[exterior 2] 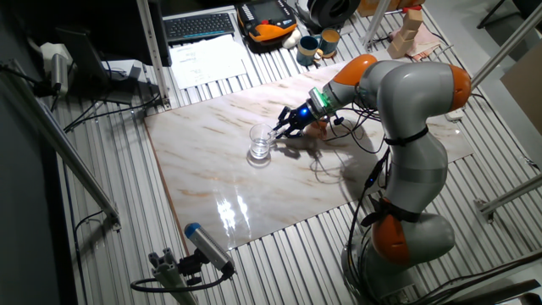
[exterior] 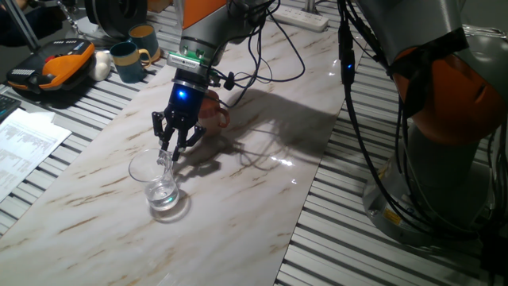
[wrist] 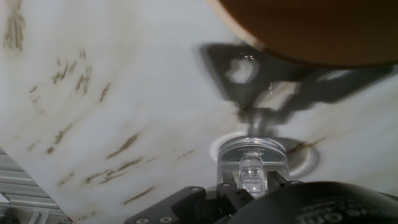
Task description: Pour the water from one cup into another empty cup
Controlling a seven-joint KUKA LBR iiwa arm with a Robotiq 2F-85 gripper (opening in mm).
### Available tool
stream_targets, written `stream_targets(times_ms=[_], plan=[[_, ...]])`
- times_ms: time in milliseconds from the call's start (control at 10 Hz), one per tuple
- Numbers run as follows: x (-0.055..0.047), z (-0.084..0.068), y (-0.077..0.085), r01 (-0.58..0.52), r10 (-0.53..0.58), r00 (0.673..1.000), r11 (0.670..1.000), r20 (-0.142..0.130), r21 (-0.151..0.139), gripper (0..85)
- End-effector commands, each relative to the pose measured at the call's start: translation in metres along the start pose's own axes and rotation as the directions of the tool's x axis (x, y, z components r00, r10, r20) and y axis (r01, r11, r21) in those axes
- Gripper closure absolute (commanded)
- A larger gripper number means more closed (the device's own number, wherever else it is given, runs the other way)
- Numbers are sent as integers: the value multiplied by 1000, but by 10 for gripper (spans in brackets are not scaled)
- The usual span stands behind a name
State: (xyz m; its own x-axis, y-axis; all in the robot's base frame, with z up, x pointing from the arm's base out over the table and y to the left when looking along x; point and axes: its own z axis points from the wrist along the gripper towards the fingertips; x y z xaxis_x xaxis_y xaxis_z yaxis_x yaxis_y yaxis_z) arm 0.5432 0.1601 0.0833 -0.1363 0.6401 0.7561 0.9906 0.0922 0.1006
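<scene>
Fingers around the glass mug's handle, gripper [exterior: 169,150] part open, not yet closed on it, on the marble-look tabletop [exterior: 238,199].

Glass mug stands upright nr the table's middle w/ a little water [exterior: 163,195] in its thick clear base. Terracotta mug [exterior: 214,111] sits just behind the gripper, mostly hidden by the wrist; in hand view its rounded orange-brown wall [wrist: 311,31] fills the top edge. A dark teal mug and a tan-orange one close together at the far edge, beside an orange-black pendant [exterior: 51,67]. Printed sheets [exterior: 24,147] at left, text too small to read. Black cables [exterior: 270,56] trail across the veined slab.
</scene>
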Motion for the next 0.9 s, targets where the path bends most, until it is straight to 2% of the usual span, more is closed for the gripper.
stream_targets(times_ms=[0,500,800], plan=[[1,1,0,-1,1,1000,1000,-4,-3,510],[4,-1,-1,2,-2,1000,1000,-21,-1,510],[6,-3,-1,2,-2,1000,1000,-17,2,510]])
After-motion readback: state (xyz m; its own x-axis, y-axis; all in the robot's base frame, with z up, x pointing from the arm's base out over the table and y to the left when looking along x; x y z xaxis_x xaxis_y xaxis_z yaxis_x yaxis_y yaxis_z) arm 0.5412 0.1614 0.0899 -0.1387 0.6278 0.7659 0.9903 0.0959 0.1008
